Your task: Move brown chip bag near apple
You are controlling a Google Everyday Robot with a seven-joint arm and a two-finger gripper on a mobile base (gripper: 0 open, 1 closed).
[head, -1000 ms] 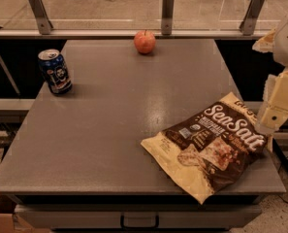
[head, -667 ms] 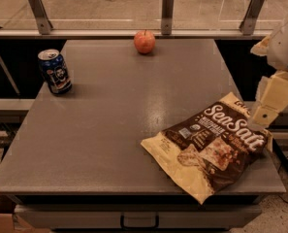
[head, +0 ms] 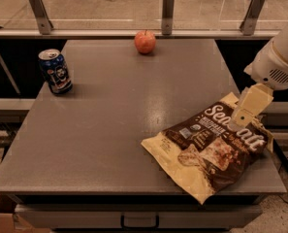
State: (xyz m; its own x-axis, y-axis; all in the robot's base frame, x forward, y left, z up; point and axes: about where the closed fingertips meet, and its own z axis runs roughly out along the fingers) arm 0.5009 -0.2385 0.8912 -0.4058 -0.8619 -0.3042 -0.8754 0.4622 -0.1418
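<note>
My arm [head: 281, 52] is a rounded white shell with a small vent grille [head: 279, 75]; my cream, blocky gripper [head: 241, 119] hangs at the right edge.

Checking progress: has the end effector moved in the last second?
Yes. The end effector has shifted left and now overlaps the upper-right corner of the brown chip bag, which has stayed put.

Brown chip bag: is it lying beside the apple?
No, the brown chip bag lies near-right by the tool, while the apple sits at the far edge.
</note>
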